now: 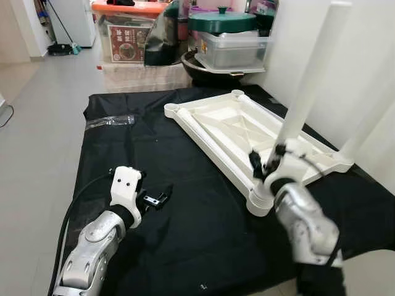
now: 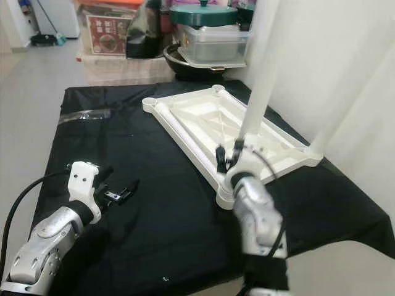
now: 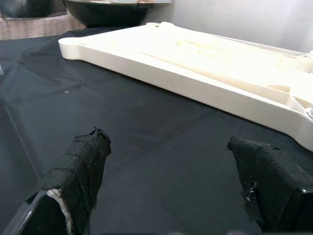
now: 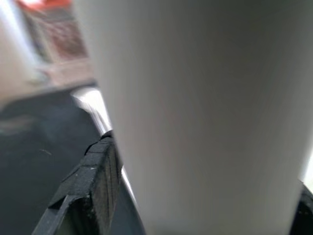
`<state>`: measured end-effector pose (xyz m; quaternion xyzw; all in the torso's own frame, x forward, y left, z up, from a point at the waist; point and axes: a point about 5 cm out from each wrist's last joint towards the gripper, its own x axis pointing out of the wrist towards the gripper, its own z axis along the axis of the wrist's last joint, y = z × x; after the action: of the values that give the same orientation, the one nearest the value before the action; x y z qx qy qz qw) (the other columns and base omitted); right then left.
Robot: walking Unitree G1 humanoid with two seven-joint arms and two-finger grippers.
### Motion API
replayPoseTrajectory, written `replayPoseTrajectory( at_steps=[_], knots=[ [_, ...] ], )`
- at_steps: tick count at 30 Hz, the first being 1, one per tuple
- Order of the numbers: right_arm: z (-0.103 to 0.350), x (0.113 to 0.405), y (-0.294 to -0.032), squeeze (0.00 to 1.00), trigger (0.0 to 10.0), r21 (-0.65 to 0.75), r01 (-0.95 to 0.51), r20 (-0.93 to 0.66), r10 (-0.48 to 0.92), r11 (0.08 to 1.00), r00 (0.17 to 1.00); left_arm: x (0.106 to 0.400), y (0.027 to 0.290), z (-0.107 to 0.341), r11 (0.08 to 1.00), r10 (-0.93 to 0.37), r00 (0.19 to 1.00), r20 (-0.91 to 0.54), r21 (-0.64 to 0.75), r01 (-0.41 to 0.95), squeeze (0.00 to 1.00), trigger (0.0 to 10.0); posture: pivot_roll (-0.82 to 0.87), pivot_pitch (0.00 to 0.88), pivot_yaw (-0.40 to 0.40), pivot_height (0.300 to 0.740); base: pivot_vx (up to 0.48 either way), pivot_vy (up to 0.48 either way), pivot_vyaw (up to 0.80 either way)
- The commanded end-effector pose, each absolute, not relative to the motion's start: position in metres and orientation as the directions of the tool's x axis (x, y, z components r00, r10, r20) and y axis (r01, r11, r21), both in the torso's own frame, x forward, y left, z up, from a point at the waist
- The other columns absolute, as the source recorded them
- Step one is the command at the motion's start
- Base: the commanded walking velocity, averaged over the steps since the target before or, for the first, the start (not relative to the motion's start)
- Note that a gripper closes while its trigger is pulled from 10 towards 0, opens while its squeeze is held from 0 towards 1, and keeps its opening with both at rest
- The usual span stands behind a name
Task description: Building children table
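The white tabletop (image 1: 234, 126) lies upside down on a black cloth (image 1: 185, 234). A white table leg (image 1: 311, 74) stands upright at its near corner. My right gripper (image 1: 264, 161) is open around that leg low down, just above the corner socket; up close the leg (image 4: 195, 107) presses against one black finger (image 4: 93, 186). A second white leg (image 1: 370, 117) stands at the right corner. My left gripper (image 1: 157, 198) rests open over the cloth to the left of the tabletop, nothing between its padded fingers (image 3: 80, 166), with the tabletop edge (image 3: 195, 63) ahead of it.
A clear plastic bag (image 1: 111, 121) lies at the cloth's far left. Stacked storage boxes and pots (image 1: 222, 37) crowd the back. A white wall (image 1: 370, 37) runs along the right. Open tiled floor (image 1: 37, 123) lies to the left.
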<state>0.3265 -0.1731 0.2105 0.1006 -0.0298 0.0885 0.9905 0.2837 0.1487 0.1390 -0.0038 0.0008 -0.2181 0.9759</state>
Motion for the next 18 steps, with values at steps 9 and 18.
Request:
replayPoseTrajectory(
  at_steps=[9, 18],
  knots=[
    [0.21, 0.325, -0.187, 0.0, 10.0, 0.083, -0.674, 0.086, 0.669, 0.734, 0.739, 0.284, 0.145, 0.133, 0.886, -0.46, 0.888, 0.003, -0.063, 0.459, 0.0, 10.0, 0.04, 0.0, -0.094, 0.74, 0.0, 0.0, 0.0],
    [0.195, 0.348, -0.178, 0.0, 0.0, -0.057, -0.613, -0.076, 0.608, 0.788, 0.79, 0.284, 0.146, 0.133, 0.881, -0.465, 0.885, 0.019, -0.095, 0.464, 0.0, 10.0, 0.07, 0.0, -0.106, 0.74, 0.0, 0.0, 0.0]
  ],
)
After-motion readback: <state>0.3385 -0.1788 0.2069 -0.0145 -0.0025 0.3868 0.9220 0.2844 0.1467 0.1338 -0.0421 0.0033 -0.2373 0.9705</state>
